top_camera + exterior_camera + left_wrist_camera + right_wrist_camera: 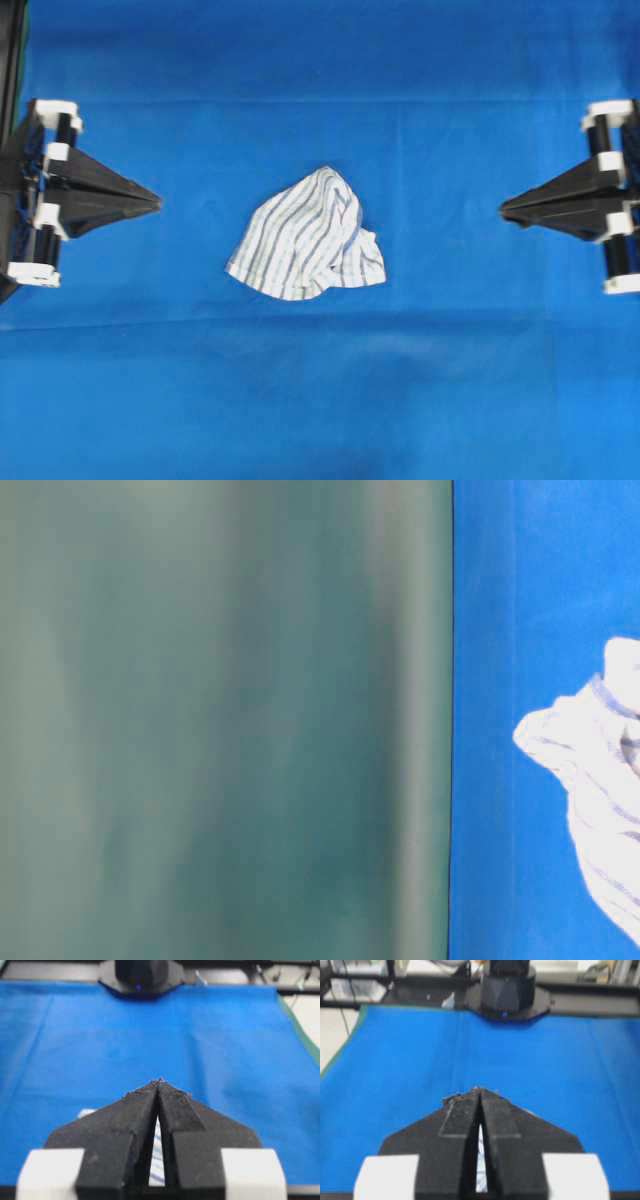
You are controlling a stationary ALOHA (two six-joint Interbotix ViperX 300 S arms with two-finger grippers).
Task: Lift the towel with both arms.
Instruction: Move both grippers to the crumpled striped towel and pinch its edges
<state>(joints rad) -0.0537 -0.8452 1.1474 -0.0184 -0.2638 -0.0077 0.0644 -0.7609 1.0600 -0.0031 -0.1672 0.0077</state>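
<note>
The left gripper (155, 201) sits at the left edge of the overhead view, its black wedge fingers (142, 1110) pressed together to a point and clamping nothing; it aims level toward the middle of the table. The right gripper (505, 209) mirrors it from the right edge — jaws likewise closed tip to tip, empty, pointing back at the left one; white plastic fittings (52, 215) flank each wedge where it meets its arm.

Between the two tips, well apart from both, the towel (308, 236) lies crumpled on the blue table cloth (320, 400); it is white with narrow blue and grey stripes, bunched into a rough mound with its folds gathered toward the right side. Each wrist view shows a sliver of striped cloth through the slit behind the closed fingers and a bit of pale cloth past the outer edge of one finger; the opposite arm's base (507, 990) stands at the far end of the cloth. In the table-level view the towel (590, 800) shows at the right edge — a blurred dark green surface (220, 720) fills the left.
</note>
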